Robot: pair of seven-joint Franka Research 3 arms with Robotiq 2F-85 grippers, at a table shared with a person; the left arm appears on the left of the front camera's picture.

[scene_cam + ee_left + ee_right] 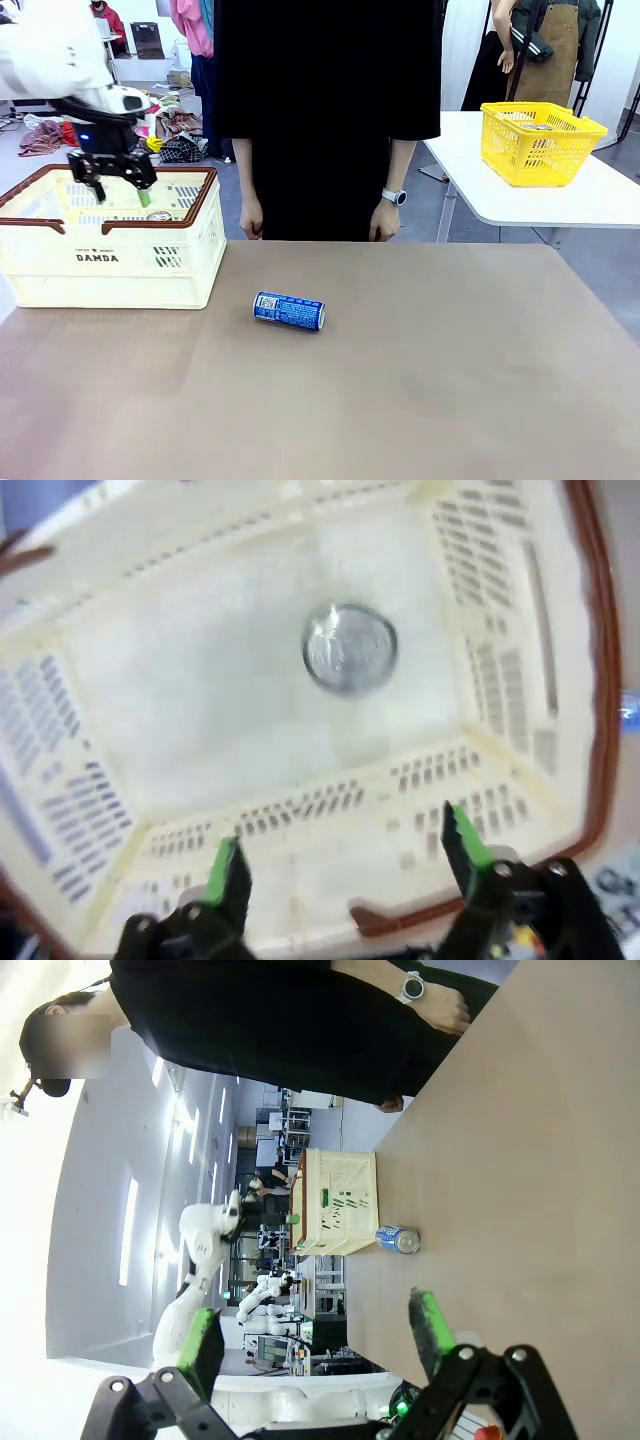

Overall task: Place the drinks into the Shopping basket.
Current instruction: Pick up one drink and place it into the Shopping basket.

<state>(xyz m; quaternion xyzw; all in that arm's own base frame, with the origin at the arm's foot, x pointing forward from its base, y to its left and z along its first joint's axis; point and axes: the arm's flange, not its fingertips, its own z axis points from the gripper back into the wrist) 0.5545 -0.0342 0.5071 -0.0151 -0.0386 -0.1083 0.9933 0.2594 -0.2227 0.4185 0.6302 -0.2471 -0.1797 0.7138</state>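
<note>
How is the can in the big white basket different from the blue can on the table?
The upright can stands inside the Shopping basket; the blue can lies on its side on the table. The upright can shows just its silver top; the blue can shows its blue side. Both have silver ends.

blue can (289, 311) near cream shopping basket (110, 275)

"DAMDA" printed on Shopping basket (140, 278) side; blue can (289, 311) print illegible
</note>
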